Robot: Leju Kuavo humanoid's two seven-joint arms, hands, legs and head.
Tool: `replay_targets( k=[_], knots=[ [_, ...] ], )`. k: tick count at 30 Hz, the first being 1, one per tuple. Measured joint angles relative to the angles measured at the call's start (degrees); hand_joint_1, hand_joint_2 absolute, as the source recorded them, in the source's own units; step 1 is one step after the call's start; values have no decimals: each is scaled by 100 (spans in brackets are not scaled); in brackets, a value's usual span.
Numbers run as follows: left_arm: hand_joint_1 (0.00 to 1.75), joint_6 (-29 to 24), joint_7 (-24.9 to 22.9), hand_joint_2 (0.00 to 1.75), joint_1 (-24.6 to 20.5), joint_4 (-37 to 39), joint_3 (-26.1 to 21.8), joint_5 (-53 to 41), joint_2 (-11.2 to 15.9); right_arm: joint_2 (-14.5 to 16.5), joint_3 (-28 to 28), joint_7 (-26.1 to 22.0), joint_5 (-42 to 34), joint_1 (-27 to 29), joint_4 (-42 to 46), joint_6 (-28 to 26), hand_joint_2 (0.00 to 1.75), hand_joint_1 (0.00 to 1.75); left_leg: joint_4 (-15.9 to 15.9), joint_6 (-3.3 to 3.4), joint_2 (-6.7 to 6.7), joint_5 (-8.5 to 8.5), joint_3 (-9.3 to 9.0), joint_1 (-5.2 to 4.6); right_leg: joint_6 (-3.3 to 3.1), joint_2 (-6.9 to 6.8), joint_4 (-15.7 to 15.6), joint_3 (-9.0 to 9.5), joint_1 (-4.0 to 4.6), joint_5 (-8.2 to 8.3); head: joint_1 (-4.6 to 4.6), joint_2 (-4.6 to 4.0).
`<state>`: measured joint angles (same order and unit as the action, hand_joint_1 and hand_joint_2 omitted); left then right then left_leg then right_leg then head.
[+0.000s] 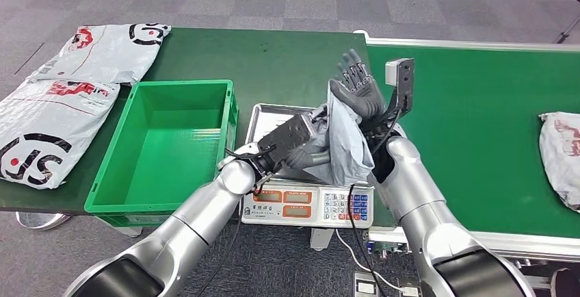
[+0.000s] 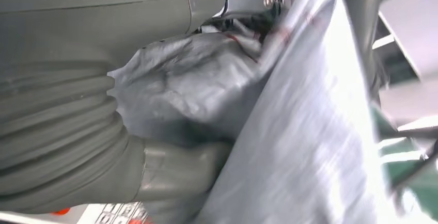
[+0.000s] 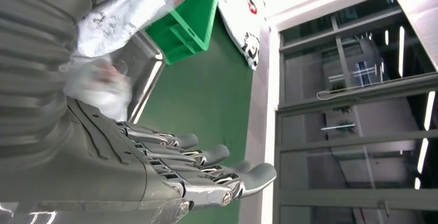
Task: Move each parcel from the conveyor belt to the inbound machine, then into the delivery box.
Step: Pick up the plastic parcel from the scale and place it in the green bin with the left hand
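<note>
Left robot hand (image 1: 309, 148) grips grey parcel (image 1: 345, 143); "SF" bags (image 1: 41, 129) beyond.

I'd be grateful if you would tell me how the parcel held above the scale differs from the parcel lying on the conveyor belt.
The held parcel hangs upright above the scale, gripped by the left hand with the right hand behind it; the belt parcel lies flat on the conveyor belt, untouched. The held parcel shows a plain grey side; the belt parcel shows red print. The held one is fully in the head view; the belt one is cut by the frame edge. Both are crumpled grey plastic mailers.
</note>
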<state>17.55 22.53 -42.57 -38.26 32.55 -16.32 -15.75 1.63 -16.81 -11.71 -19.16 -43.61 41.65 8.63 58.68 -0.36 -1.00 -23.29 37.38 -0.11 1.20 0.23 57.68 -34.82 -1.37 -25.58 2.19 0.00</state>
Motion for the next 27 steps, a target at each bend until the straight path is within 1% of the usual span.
replay_targets(
  k=[4, 10, 14, 18, 23, 25, 27],
  knots=[
    [175, 150, 108, 175, 56, 52, 269, -66, 4, -162, 90, -42, -43, -15, 26, 84, 175, 0, 0, 0, 5, 0, -1, -1, 0, 4, 0, 1, 0, 0, -1, 0],
    [175, 174, 124, 175, 78, 79, 430, -68, 15, -275, 127, -51, -60, -13, 52, 134, 175, 0, -1, 0, 5, 0, -2, 0, 1, 3, 0, 0, 1, 1, 0, 0],
    [175, 140, 161, 175, 153, 16, 496, -60, 159, -439, 132, -67, -166, 72, 101, 339, 175, 0, -2, 0, 6, 0, -2, 1, 1, 4, 0, 1, 1, 1, 0, 0],
    [175, -48, 151, 175, 289, -66, 501, 9, 311, -517, 132, -64, -219, 89, 113, 334, 175, 0, -2, 0, 7, 0, -1, 1, 1, 4, 1, 1, 1, 1, -1, 0],
    [175, -315, 16, 175, 282, -130, 494, 157, 337, -519, 130, -85, -278, -37, 110, 177, 175, 0, -2, 0, 3, 1, -2, 1, 1, 1, 1, 2, 1, 1, 0, 0],
    [175, -548, -54, 175, 235, -159, 472, 173, 339, -519, 129, -144, -297, -37, 110, 123, 175, 0, -2, 1, 3, 2, -1, 1, 2, 1, 1, 3, 1, 2, 0, 0],
    [175, -898, -137, 175, 115, -175, 422, 99, 337, -511, 129, -225, -297, -28, 110, 55, 175, 0, -1, 2, 3, 3, -1, 1, 4, 2, 1, 2, 1, 4, -1, 0]
  ],
)
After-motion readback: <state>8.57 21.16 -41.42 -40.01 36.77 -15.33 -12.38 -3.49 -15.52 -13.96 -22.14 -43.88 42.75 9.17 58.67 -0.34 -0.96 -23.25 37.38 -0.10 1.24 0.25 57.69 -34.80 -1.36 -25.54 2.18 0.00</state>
